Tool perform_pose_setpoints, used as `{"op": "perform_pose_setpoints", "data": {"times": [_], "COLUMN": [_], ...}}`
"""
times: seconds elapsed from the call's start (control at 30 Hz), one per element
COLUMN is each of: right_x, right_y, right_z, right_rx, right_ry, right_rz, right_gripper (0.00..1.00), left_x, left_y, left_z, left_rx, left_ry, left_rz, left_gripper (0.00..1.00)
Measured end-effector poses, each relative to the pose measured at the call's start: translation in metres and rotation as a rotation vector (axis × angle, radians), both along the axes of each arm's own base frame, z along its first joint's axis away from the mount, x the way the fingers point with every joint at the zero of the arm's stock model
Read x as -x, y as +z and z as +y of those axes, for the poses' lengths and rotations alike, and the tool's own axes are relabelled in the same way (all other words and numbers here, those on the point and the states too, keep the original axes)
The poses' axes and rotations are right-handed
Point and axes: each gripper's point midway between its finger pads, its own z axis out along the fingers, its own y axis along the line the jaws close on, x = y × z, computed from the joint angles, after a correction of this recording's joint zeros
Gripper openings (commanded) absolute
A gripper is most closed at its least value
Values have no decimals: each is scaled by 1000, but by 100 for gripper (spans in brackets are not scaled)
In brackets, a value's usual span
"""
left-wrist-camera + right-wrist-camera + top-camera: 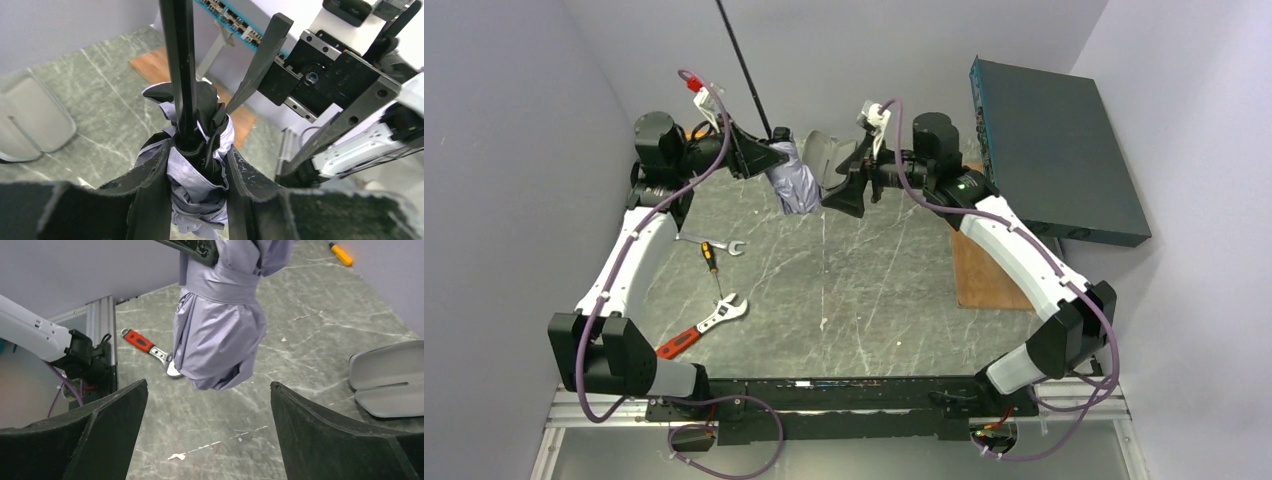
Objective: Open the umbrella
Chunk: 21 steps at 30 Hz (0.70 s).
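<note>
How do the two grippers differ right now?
The left gripper is shut on the umbrella, holding it aloft; the right gripper is open, holding nothing. The left touches the bundle; the right sits apart from it. Both are black and face the umbrella.

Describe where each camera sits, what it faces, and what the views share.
Top external: above and behind the arms, looking down at the table; both arms show.
Left wrist: looks along the left claw, shut on the umbrella.
Right wrist: behind the open right claw, facing the bundled umbrella.
Shared: all three show the umbrella.
</note>
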Motion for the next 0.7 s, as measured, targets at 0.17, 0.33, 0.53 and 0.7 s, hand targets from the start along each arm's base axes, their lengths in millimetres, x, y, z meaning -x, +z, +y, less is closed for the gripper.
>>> {"op": "perform_pose_setpoints", "data": {"times": [0.17,0.33,0.53,0.7], "right_x": [-1,-11,-65,-74], "right_y": [8,48,52,28], "right_z": [4,-41,-140,-124], "right_rx": [20,12,-54,-98], "right_ry": [11,-148,-452,-442], "right_rz": [-72,-178,1,205], "right_gripper": [89,88,93,95], "left_x": [0,-4,-7,15], "left_y": [1,-5,-7,-21], "left_z": [-9,26,78,79], "left_rx": [-212,-434,-728,-1003], "left_ry": [46,185,317,216], "left_rz": [-163,-344,-714,-1147], "left_gripper": [0,0,0,0]}}
